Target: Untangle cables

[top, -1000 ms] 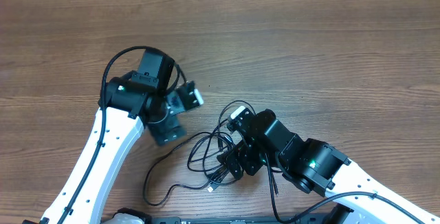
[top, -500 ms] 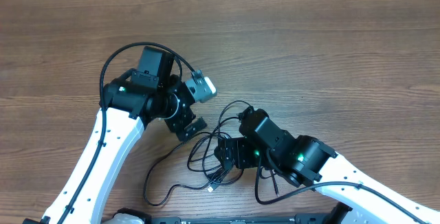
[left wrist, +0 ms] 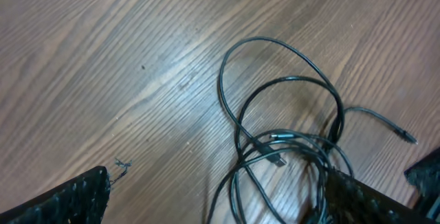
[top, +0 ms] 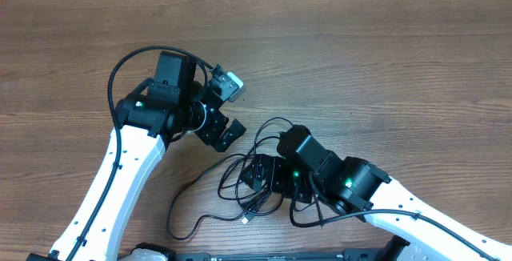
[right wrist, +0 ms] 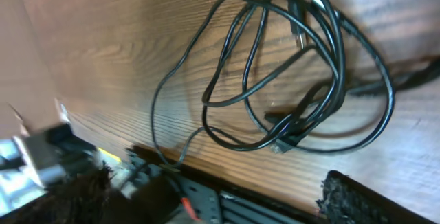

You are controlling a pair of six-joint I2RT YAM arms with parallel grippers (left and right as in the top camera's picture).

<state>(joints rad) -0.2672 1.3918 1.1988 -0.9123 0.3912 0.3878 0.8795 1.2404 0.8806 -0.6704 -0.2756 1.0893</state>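
Overhead: tangled cables [top: 245,189] near table's [top: 360,53] front edge; left jaws, right jaws both apart.

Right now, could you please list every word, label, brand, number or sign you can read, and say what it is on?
None can be read in any view.
The cables, the table and the arms show no print.
White and yellow patches at the left edge of the right wrist view: too blurred to read.
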